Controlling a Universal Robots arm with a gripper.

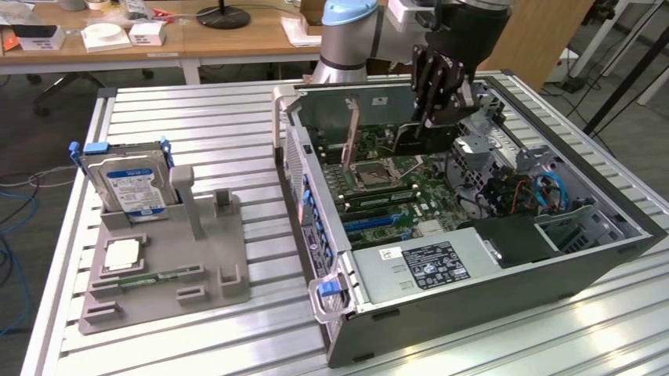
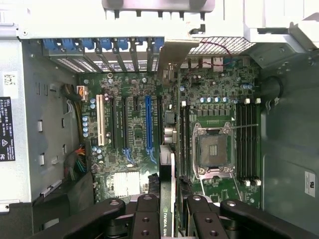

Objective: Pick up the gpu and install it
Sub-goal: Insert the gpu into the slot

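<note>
The gpu (image 1: 392, 141), a thin dark card with a silver bracket (image 1: 352, 129) at one end, stands on edge inside the open computer case (image 1: 585, 258), just above the motherboard (image 1: 389, 200). My gripper (image 1: 437, 117) comes down from above and is letting go of the card's top edge. In the wrist view the gpu (image 2: 172, 174) is seen edge-on between my black fingers (image 2: 147, 216), its bracket (image 2: 173, 52) toward the case's rear slots. The card stands beside the long blue expansion slot (image 2: 148, 124) and the CPU socket (image 2: 213, 149).
A grey fixture (image 1: 209, 266) at the exterior view's left holds a silver hard drive (image 1: 128, 184), a processor chip (image 1: 122, 254) and a narrow memory stick (image 1: 157, 276). The power supply (image 1: 428, 266) and cables (image 1: 544, 192) crowd the case. Desks stand behind the table.
</note>
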